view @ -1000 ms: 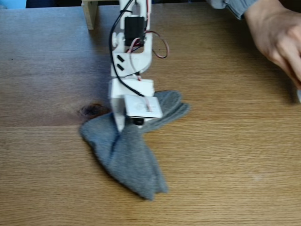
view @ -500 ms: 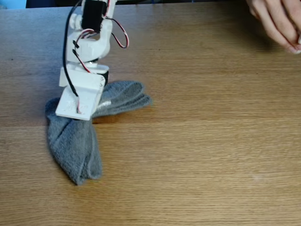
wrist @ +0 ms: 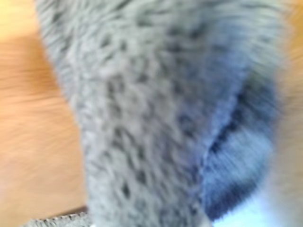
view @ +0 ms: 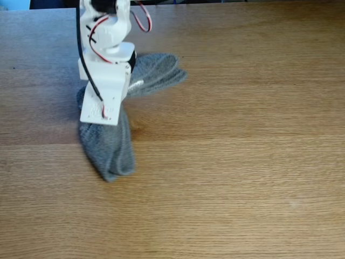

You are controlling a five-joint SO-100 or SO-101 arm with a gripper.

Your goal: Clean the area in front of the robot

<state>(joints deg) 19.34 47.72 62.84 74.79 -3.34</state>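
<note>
My white arm reaches in from the far left of the table in the fixed view, its black servo blocks and red, white and black wires showing along the upper part, and it leans down over the grey terry cloth. The flat white plate at my wrist sits right over the cloth's middle, so my pincer is hidden beneath it and I cannot tell whether its fingers are spread, pressed together or pinching the fabric. The cloth lies crumpled on the light brown oak-grain area in front of me: one lobe stretches toward the near side, ending in a rounded fold left of centre, and another lobe fans out to the right and far side, just beside my wrist. A plank seam runs left to right across the wood, passing under the cloth's near lobe. The wood to the right of the cloth is bare grain, lit brighter toward the near edge. In the wrist view the cloth sits very close to the lens and blurred, its looped grey pile running top to bottom, with a darker fold at the lower right and a strip of the warm brown table on the left.
</note>
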